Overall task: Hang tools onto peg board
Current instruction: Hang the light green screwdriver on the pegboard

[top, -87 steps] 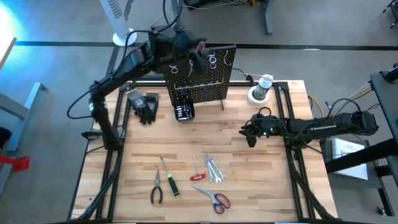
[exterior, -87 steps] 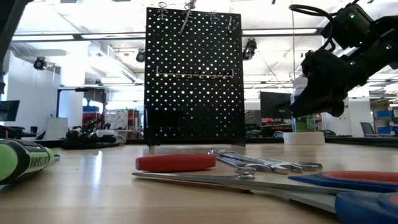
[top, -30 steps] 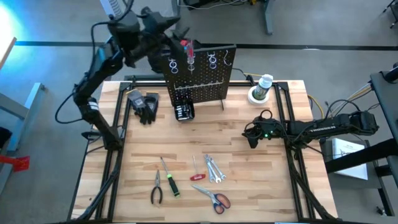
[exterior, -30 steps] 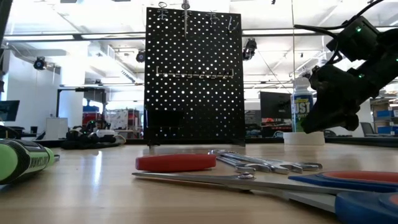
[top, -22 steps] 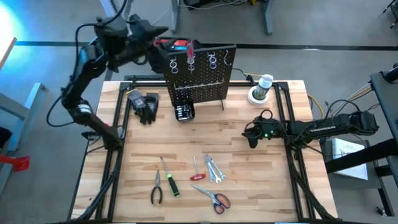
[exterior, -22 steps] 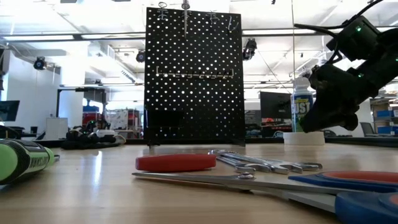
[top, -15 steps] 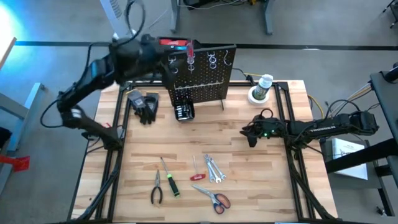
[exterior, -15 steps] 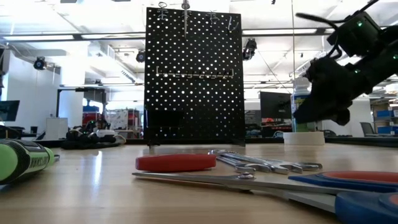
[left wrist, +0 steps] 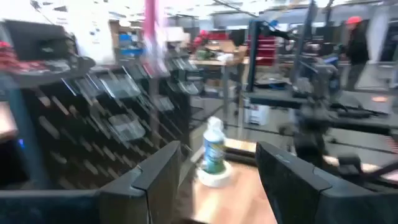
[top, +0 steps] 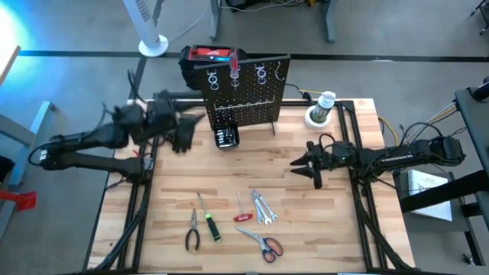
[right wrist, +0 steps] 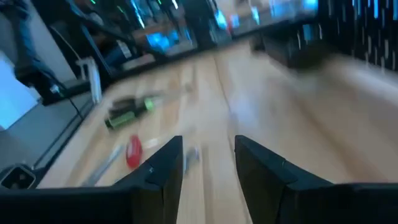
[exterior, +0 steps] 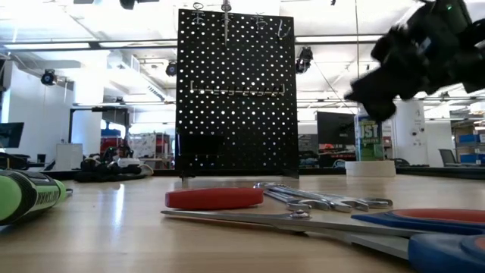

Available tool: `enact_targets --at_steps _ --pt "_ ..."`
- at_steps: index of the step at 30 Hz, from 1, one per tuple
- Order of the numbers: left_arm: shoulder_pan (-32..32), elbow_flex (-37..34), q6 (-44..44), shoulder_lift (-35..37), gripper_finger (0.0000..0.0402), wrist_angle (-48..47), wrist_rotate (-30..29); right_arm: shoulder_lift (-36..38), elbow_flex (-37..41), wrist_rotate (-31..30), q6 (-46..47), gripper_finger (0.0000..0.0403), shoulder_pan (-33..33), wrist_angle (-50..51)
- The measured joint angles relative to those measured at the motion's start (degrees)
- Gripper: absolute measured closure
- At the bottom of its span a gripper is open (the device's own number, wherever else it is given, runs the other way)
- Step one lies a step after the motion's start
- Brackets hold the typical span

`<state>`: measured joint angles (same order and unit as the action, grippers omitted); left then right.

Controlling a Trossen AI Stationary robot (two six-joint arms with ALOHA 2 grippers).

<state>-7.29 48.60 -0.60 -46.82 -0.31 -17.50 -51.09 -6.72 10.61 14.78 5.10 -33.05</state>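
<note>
The upright black perforated peg board (top: 246, 90) stands at the table's 12 o'clock edge, with a red-handled screwdriver (top: 233, 61) hanging through one of its white ring holders. The other tools lie flat on the wood near 6 o'clock: black-handled pliers (top: 192, 231), green-handled screwdriver (top: 208, 221), small red tool (top: 241, 214), silver wrenches (top: 262, 208) and red-handled scissors (top: 263, 244) — all apart from my grippers.

My left gripper (top: 177, 124) is high at 10 o'clock, beside the black gloves (top: 182, 136); my fingers (left wrist: 160, 171) stand wide apart with nothing between them, a white spray bottle (left wrist: 213, 148) showing through the gap.

My right gripper (top: 306, 163) is at 3 o'clock, above bare wood — fingers (right wrist: 163, 167) parted, holding nothing.

A small black box of bits (top: 225, 137) sits at the board's foot; a red-and-black toolbox (top: 205, 53) behind the board.
</note>
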Motion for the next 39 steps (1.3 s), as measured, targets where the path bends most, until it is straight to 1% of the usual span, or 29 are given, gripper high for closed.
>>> enact_targets --at_steps 3,6,12,14,16,19,21,23,24,27,31,35,37,39 --pt "1.8 -9.4 2.1 1.8 0.0202 7.6 0.1 0.0 -0.2 0.0 -4.0 0.0280 0.0 -4.3" --pt "3.2 -15.2 3.7 3.2 0.0202 14.2 0.1 0.0 -0.8 -0.1 -5.7 0.0287 0.2 -4.4" --pt "5.8 -22.9 5.4 2.6 0.0202 15.7 0.0 0.0 -1.9 -0.4 -3.8 0.0297 0.2 -3.2" --pt "6.3 -25.0 8.5 1.7 0.0202 17.0 -0.1 0.0 -2.0 -4.2 -2.7 0.0300 0.2 -3.2" --pt "6.8 -27.1 14.2 0.1 0.0202 17.3 -0.5 0.0 -2.1 -11.2 -1.5 0.0304 0.2 -3.1" --pt "7.6 -29.0 27.5 -2.4 0.0202 17.3 -2.0 -0.1 -2.1 -20.3 -0.4 0.0310 0.2 -2.8" --pt "8.7 -30.1 35.4 -4.2 0.0202 16.3 -1.9 -0.1 -2.0 -23.6 0.8 0.0312 0.2 -1.8" --pt "10.3 -30.4 39.0 -5.8 0.0205 13.3 1.3 -0.1 -2.0 -24.0 0.5 0.0313 0.2 -0.7" --pt "11.3 -30.1 38.6 -6.5 0.0208 11.7 4.0 -0.1 -2.0 -24.0 -0.3 0.0313 0.1 0.1" --pt "14.4 -28.8 33.1 -9.0 0.0218 6.2 12.8 -0.1 -2.0 -22.4 -2.9 0.0310 0.2 1.9" --pt "18.6 -26.4 24.0 -13.1 0.0231 5.7 20.9 -0.1 -2.0 -20.8 -4.9 0.0300 0.2 3.1" --pt "21.9 -21.8 18.8 -18.1 0.0236 5.3 26.6 -0.1 -2.0 -18.7 -5.3 0.0291 0.2 3.0" --pt "23.0 -18.8 16.6 -21.2 0.0236 5.2 27.7 -0.1 -2.0 -18.1 -5.4 0.0287 0.2 3.1" --pt "23.9 -15.4 15.5 -24.8 0.0236 2.7 28.0 -0.1 -2.0 -18.1 -5.5 0.0283 0.2 3.2"
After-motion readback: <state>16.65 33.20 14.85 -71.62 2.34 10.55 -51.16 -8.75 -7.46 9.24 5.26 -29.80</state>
